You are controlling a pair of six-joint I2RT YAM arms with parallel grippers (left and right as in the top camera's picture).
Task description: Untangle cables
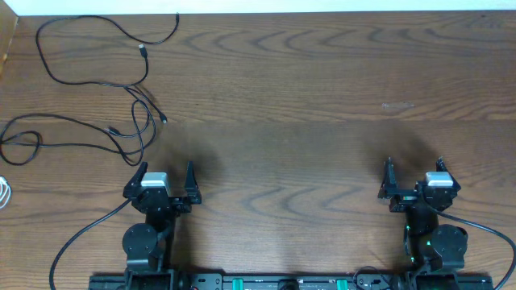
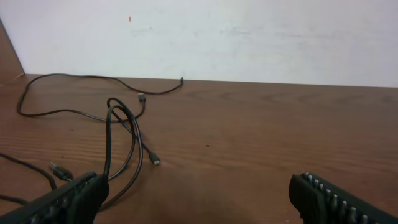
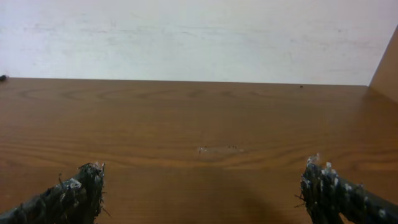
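Note:
Several thin black cables (image 1: 143, 51) lie in loose loops over the table's far left, and they cross near a small plug (image 1: 164, 119). A bit of white cable (image 1: 4, 193) shows at the left edge. My left gripper (image 1: 168, 169) stands open just below and right of the loops, holding nothing. In the left wrist view the crossed black cables (image 2: 109, 134) lie ahead and to the left of the open left gripper (image 2: 199, 186), one strand passing by the left finger. My right gripper (image 1: 414, 165) is open at the near right, far from the loose cables; its wrist view shows the right gripper (image 3: 203, 174) over bare wood.
The wooden table (image 1: 306, 97) ends at a white wall (image 2: 249, 37) along its far side. Thicker black cords run from both grippers out toward the sides. A faint scuff mark (image 3: 217, 149) lies ahead of the right gripper.

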